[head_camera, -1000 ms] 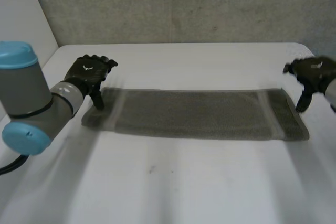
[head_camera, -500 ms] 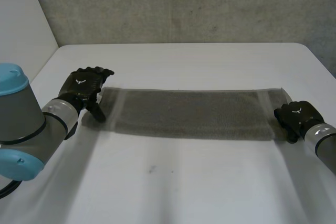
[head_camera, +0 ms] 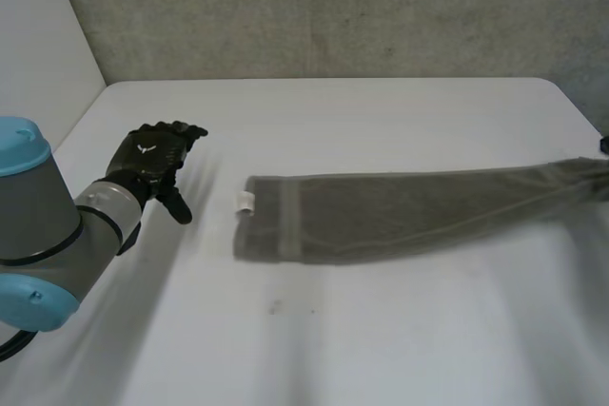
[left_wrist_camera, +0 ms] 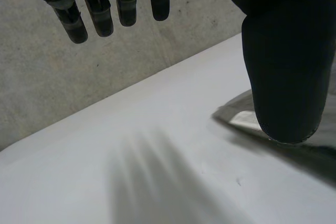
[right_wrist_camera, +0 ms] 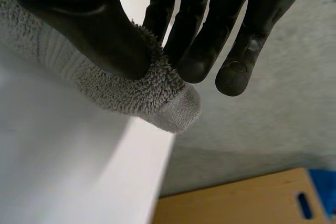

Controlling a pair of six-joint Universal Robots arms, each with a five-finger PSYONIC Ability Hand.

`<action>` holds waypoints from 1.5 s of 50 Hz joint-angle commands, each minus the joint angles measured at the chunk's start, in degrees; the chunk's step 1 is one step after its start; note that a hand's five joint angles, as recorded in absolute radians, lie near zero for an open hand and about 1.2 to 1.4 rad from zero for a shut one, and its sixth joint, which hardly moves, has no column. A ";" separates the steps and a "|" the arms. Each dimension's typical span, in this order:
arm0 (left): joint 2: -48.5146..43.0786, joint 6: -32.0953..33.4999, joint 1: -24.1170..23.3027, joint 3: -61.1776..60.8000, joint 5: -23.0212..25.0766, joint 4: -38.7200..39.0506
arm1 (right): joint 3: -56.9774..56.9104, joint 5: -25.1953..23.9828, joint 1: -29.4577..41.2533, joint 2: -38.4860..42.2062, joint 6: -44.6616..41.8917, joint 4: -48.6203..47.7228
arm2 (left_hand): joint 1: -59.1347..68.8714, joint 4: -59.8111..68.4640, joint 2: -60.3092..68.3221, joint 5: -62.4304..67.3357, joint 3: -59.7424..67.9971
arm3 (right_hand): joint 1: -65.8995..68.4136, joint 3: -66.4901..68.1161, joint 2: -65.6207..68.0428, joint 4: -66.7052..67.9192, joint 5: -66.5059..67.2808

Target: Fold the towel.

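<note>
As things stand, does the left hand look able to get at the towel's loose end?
Probably yes: the left hand is open and empty, and bare table lies between it and the loose end of the towel. The right hand pinches the other end.

No words, numbers or brand names can be read anywhere. A small white label (head_camera: 245,202) is seen at the short end of the towel (head_camera: 400,211) that lies nearer the left hand (head_camera: 152,161). Anything printed on it is too small to be made out. A small white mark (head_camera: 146,149) is borne on the back of the left hand, an emblem in which no letters can be told.
</note>
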 commanded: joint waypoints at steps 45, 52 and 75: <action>-1.15 0.09 -6.81 4.17 -0.62 1.94 | 2.54 3.03 40.43 -2.38 17.69 0.30 | 0.05 0.50 0.52 -1.57 0.48 | -65.28 -66.61 -65.36 -66.73 -66.48; -2.91 0.26 -9.80 4.44 -0.70 1.94 | 10.47 2.86 31.44 -1.86 18.14 0.56 | 0.22 0.67 0.69 -1.40 0.65 | -58.81 -60.13 -58.88 -60.26 -60.01; -0.02 0.00 -9.10 2.51 -1.05 1.76 | -8.39 -0.83 38.52 4.63 18.32 2.75 | 0.22 0.67 0.69 -1.40 0.65 | 4.72 3.39 4.64 3.27 3.52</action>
